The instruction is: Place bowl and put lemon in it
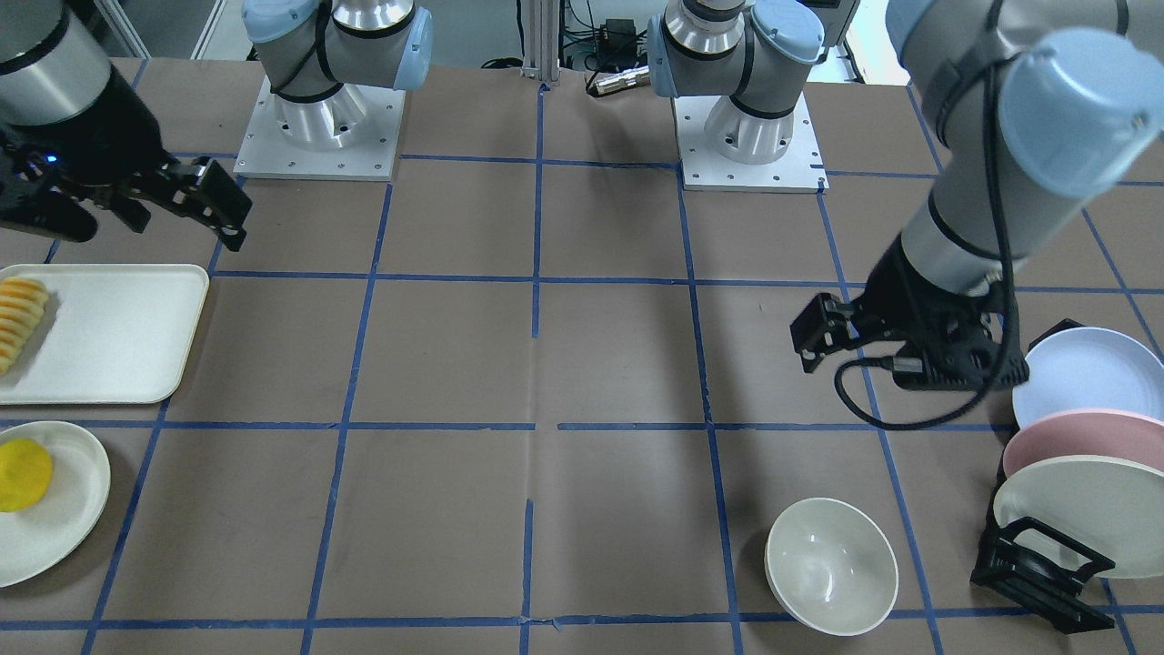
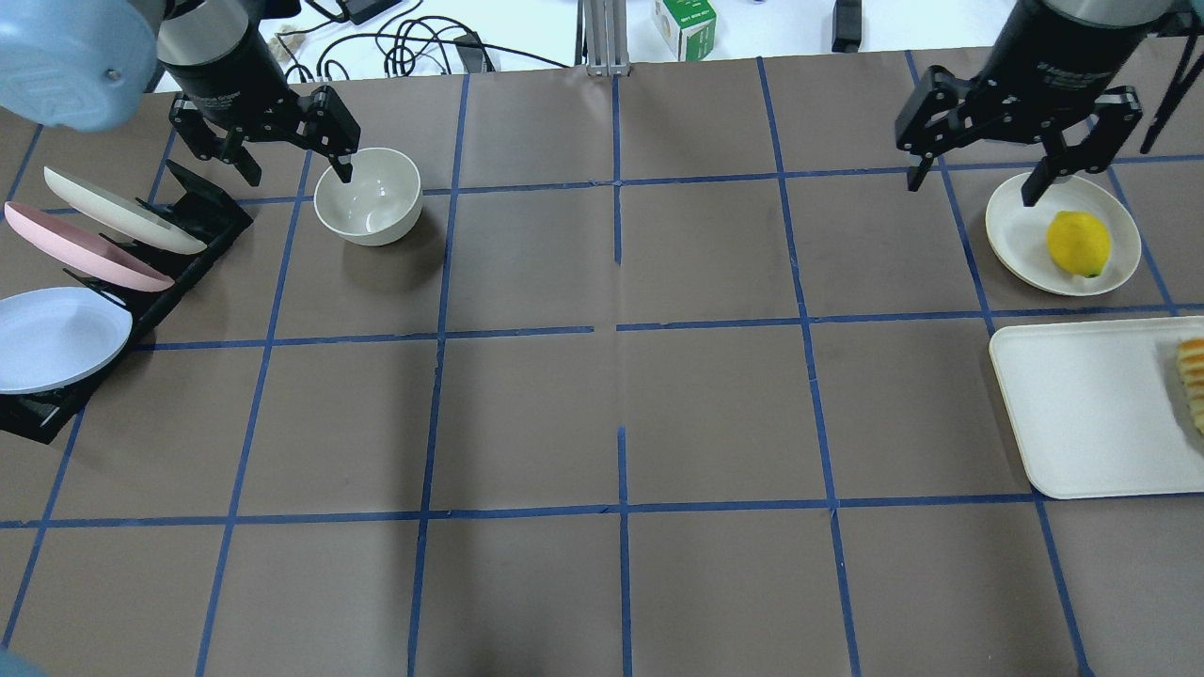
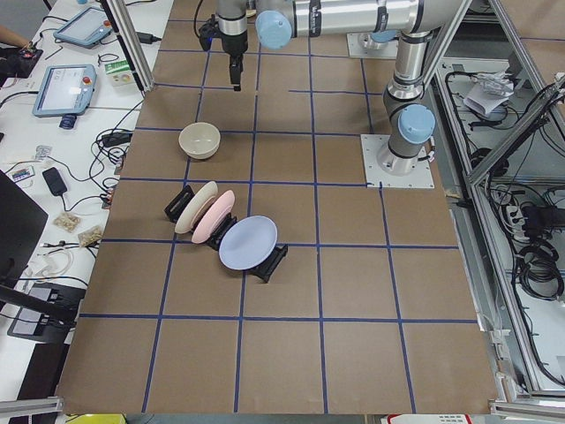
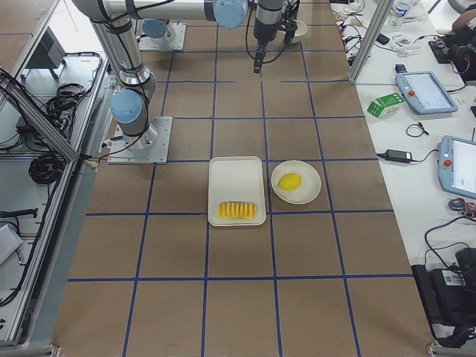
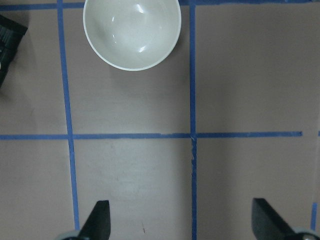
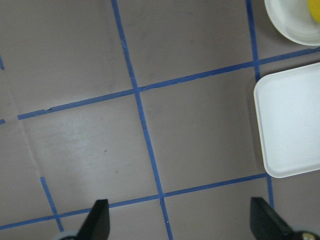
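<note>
The off-white bowl (image 2: 367,196) stands upright and empty on the table's far left, next to the plate rack; it also shows in the front view (image 1: 831,564) and at the top of the left wrist view (image 5: 131,32). My left gripper (image 2: 296,169) is open and empty, held above the table just short of the bowl. The yellow lemon (image 2: 1078,243) lies on a flat off-white plate (image 2: 1016,230) at the far right, and shows in the front view (image 1: 23,473). My right gripper (image 2: 974,183) is open and empty, held above the table beside the plate's left rim.
A black rack (image 2: 141,273) at the left edge holds an off-white, a pink and a light blue plate on edge. A white tray (image 2: 1091,414) with a ridged bread roll lies at the right, nearer the robot than the lemon's plate.
</note>
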